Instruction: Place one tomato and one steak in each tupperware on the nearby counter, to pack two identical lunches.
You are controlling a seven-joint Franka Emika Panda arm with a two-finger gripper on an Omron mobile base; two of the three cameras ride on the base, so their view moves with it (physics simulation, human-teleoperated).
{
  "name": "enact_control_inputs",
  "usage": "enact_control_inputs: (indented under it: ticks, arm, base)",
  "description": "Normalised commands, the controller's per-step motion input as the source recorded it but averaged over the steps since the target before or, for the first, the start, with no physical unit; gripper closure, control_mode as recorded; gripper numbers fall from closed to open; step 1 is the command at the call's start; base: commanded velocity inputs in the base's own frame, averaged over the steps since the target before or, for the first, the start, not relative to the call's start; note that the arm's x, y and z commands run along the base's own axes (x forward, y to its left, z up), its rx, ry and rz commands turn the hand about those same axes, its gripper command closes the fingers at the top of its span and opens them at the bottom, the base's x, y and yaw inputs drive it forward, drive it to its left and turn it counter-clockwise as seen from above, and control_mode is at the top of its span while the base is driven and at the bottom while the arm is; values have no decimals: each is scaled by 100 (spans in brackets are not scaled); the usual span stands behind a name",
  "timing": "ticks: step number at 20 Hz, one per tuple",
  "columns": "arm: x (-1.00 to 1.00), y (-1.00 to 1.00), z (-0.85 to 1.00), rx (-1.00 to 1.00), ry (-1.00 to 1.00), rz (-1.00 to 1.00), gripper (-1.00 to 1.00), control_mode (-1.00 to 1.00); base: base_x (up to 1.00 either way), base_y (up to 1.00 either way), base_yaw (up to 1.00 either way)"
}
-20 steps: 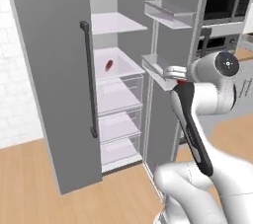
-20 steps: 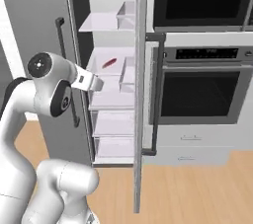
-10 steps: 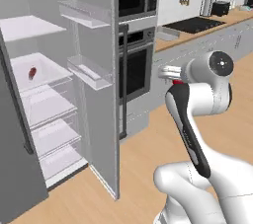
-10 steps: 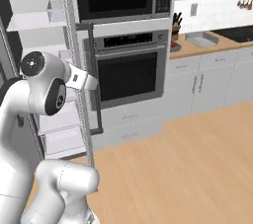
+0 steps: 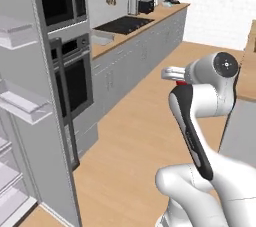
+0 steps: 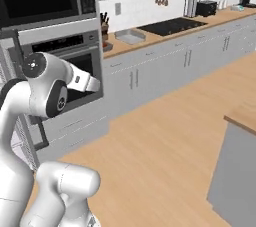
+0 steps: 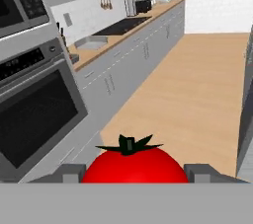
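Gripping a red tomato [image 7: 134,163] between its two fingertips [image 7: 71,173], the gripper [image 7: 134,174] carries it above the wooden floor [image 7: 197,90]. Ahead, a grey tupperware [image 7: 90,43] sits on the counter [image 7: 129,31] beside the black cooktop [image 7: 121,25], well apart from the tomato.

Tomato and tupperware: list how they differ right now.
The tomato is red and round; the tupperware is grey, shallow and rectangular. The tomato sits between the fingers of the gripper, off any surface; the tupperware rests on the counter. In the hand view the tomato is right at the camera, the tupperware well beyond it. They share nothing plain.
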Motion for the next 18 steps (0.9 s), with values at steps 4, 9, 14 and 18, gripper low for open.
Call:
enact_control_inputs:
  ticks: [4, 9, 14, 18]
  arm:
    - [0, 0, 0, 0, 0, 0, 100, 100]
    - [0, 0, 0, 0, 0, 0, 100, 100]
    - [0, 0, 0, 0, 0, 0, 100, 100]
    - [0, 0, 0, 0, 0, 0, 100, 100]
  base:
    - [100, 2, -9]
    - [100, 17, 1]
    - [100, 0, 0]
    - [100, -1, 0]
